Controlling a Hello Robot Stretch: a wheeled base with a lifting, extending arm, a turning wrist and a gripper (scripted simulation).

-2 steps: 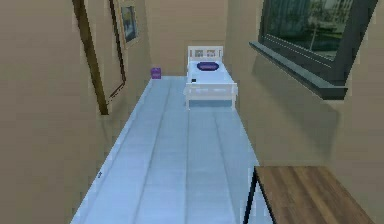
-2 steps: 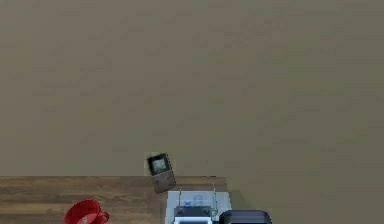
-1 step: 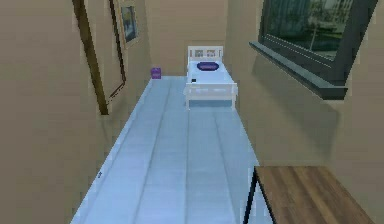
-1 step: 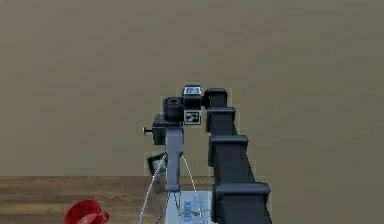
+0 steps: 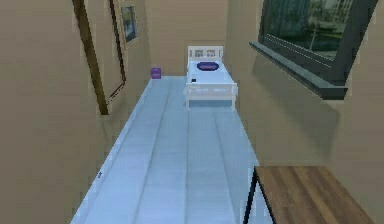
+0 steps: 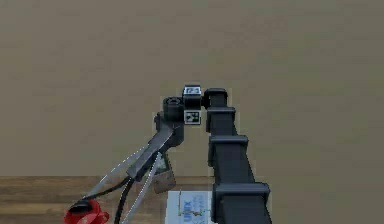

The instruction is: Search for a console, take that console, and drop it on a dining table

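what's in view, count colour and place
white bed: 1, white, hallway end
round purple thing: 1, purple, on bed
small purple box: 1, purple, left of bed
framed picture: 1, dark, forward view's left wall
window: 1, grey frame, forward view's right wall
wooden table: 1, brown, forward view's lower right
red blob: 1, red, against tabletop, by gripper
flat printed item: 1, white-blue, tabletop beside arm
arm: 1, dark, above tabletop
gripper: 1, dark, hold unclear

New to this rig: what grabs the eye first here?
A white bed stands at the far end of the pale blue floor, a dark window at the forward view's right. In the arm side view, the pincer slants down by a red thing on a wooden table.
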